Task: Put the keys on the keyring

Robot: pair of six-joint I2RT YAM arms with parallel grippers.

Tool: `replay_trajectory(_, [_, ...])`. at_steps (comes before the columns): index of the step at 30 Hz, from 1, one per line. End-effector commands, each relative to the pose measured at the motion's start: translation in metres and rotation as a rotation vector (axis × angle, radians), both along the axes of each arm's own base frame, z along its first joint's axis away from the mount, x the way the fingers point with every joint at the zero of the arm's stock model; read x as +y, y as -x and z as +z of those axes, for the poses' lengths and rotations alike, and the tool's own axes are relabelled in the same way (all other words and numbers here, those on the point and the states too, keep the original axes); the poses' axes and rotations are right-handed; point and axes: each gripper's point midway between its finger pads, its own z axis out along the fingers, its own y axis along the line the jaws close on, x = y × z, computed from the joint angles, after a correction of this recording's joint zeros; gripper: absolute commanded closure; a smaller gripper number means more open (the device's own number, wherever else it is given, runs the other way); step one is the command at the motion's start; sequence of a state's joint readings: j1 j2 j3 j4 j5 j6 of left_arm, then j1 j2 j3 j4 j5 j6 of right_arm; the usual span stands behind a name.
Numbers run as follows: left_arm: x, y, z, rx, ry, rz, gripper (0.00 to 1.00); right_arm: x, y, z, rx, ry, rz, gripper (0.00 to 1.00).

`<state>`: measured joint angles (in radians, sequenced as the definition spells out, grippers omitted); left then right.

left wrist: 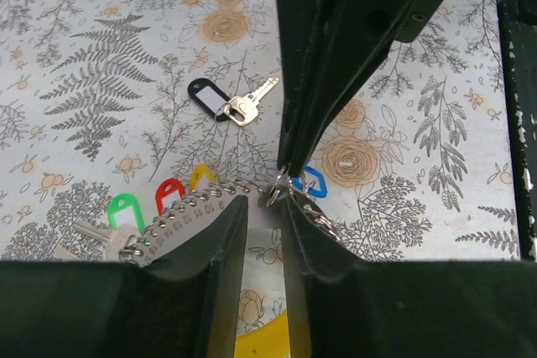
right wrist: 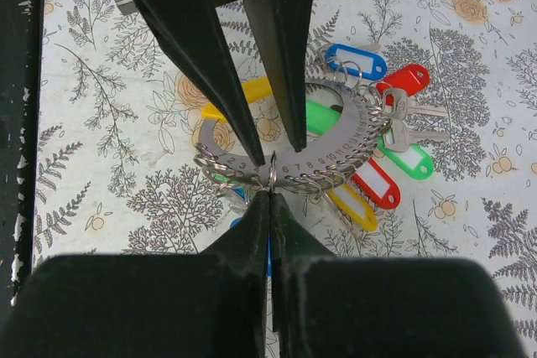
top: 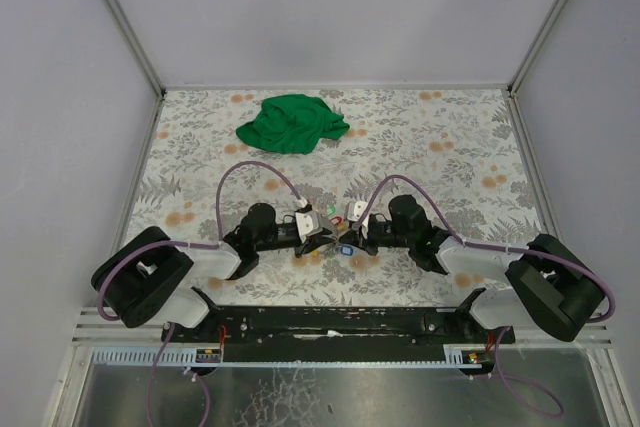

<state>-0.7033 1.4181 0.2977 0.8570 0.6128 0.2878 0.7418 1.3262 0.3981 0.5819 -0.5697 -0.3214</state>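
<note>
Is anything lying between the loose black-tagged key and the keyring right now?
Nothing visible. The black-tagged key lies alone just beyond the keyring, with only bare patterned table between them. The right gripper, shut on the keyring's edge, stands beside that path, not across it.

A crumpled green cloth (top: pixel 291 123) lies towards the far side of the bench (top: pixel 470 147), left of centre. The bench wears a pale covering printed with grey ferns and orange flowers. 3 plain grey walls (top: pixel 330 7) enclose it, and a scuffed metal sheet (top: pixel 330 397) runs along the near edge.
</note>
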Motion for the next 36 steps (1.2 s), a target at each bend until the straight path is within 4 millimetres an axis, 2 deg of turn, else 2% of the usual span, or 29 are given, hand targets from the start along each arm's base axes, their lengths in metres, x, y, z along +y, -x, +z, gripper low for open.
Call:
replay_trajectory(1, [0.003, -0.013, 0.023, -0.050, 0.088, 0.057, 0.77, 0.011, -0.007, 0.030, -0.082, -0.083, 0.017, 1.00])
replay_trajectory(11, [-0.001, -0.003, 0.025, -0.045, 0.108, -0.015, 0.78, 0.013, -0.005, 0.029, -0.070, -0.083, 0.034, 1.00])
replay_trajectory(19, [-0.005, -0.004, 0.022, -0.036, 0.100, -0.023, 0.79, 0.016, -0.003, 0.034, -0.058, -0.104, 0.044, 1.00])
replay_trajectory(26, [-0.008, -0.011, 0.019, -0.040, 0.087, 0.018, 0.85, 0.021, 0.001, 0.038, -0.043, -0.124, 0.054, 1.00])
replay_trajectory(30, [-0.006, -0.015, 0.022, -0.052, 0.101, 0.061, 1.00, 0.023, 0.005, 0.036, -0.026, -0.122, 0.053, 1.00])
replay_trajectory(31, [-0.006, -0.015, 0.024, -0.057, 0.109, 0.064, 1.00, 0.024, 0.006, 0.035, -0.021, -0.122, 0.048, 0.96])
replay_trajectory(34, [-0.002, -0.017, 0.028, -0.076, 0.131, 0.100, 1.00, 0.016, 0.011, 0.025, 0.013, -0.105, 0.004, 0.79])
replay_trajectory(36, [0.000, -0.017, 0.031, -0.082, 0.143, 0.110, 1.00, 0.010, 0.016, 0.017, 0.026, -0.088, -0.016, 0.74])
